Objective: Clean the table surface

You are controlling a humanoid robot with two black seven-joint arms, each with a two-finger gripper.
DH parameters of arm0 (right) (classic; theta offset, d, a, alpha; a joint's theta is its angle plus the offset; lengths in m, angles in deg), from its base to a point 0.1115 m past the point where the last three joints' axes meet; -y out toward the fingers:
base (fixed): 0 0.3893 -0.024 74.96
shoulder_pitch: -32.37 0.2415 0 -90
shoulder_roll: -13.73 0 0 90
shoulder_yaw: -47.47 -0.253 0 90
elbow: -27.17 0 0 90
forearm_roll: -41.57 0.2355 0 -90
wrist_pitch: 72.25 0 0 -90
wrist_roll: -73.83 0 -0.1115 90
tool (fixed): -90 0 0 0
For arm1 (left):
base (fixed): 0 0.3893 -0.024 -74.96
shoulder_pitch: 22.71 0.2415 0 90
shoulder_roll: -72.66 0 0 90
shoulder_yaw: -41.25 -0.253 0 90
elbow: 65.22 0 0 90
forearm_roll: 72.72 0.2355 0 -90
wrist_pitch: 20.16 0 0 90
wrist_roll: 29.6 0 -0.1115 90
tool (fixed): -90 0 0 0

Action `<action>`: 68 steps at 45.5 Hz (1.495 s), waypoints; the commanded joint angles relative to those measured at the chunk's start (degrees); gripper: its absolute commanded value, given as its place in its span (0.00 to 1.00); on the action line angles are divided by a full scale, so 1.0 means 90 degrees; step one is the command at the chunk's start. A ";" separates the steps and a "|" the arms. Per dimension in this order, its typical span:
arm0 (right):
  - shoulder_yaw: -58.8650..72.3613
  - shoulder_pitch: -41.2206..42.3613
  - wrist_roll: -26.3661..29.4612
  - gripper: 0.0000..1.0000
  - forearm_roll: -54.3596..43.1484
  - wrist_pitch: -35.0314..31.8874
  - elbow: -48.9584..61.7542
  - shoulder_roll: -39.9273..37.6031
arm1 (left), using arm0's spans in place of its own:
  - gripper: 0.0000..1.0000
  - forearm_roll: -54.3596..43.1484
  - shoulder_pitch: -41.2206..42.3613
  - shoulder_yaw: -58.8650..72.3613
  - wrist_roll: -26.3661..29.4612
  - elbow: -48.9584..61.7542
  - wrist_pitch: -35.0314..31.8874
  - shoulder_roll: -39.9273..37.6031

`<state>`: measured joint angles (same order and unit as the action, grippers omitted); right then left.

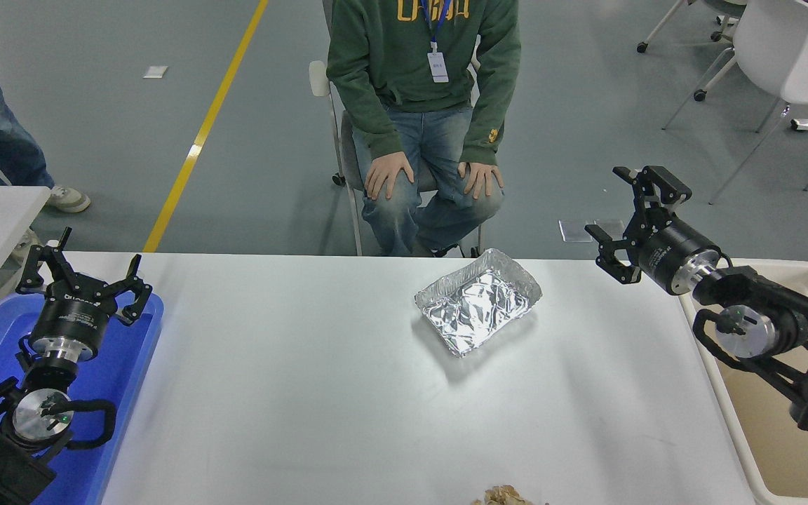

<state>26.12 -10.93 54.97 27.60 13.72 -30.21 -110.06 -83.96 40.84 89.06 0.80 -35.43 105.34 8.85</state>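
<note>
The table surface [320,393] fills the foreground. A blue tray [127,379] lies under the parked left gripper [81,270], spread wide. A beige bin [790,449] sits right, under the empty, wide right gripper [632,210]. A foil tray [477,303] rests mid-table; crumpled scraps [506,496] touch the near edge.

- I work in a robot lab or test hall: grey painted floor [586,105] with a yellow line [200,133].
- White wheeled chairs [776,56] beyond my right fingers.
- A badge-wearing person [425,84] sits watching across my counter [320,379].
</note>
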 commanded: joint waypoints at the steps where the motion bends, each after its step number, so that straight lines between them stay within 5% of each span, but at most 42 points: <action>1: 0.0613 0.0426 0.0094 0.98 -0.2177 0.0027 -0.0089 -0.0093 | 1.00 0.0000 0.0000 0.0000 0.0001 0.0000 0.0000 0.0000; 13: 0.2488 0.1588 0.0152 0.98 -0.3418 0.0027 -0.0089 -0.0044 | 1.00 0.0000 0.0000 0.0000 0.0001 0.0000 0.0000 0.0000; 30: 0.4110 0.2741 0.0914 0.98 -0.3467 -0.0070 -0.0108 0.0414 | 1.00 0.0000 0.0000 0.0000 0.0001 0.0000 0.0000 0.0000; 43: 0.4900 0.3063 0.2261 0.97 -0.3370 -0.0168 0.0009 0.1332 | 1.00 0.0000 0.0000 0.0000 -0.0008 0.0000 0.0000 0.0000; 68: 0.5399 0.3219 0.3648 0.97 -0.1223 -0.0744 0.0760 0.2202 | 1.00 0.0000 0.0000 0.0000 -0.0008 0.0000 0.0000 0.0000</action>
<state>73.49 17.05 82.41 7.99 9.30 -26.00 -93.55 -83.96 40.83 89.06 0.73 -35.43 105.34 8.85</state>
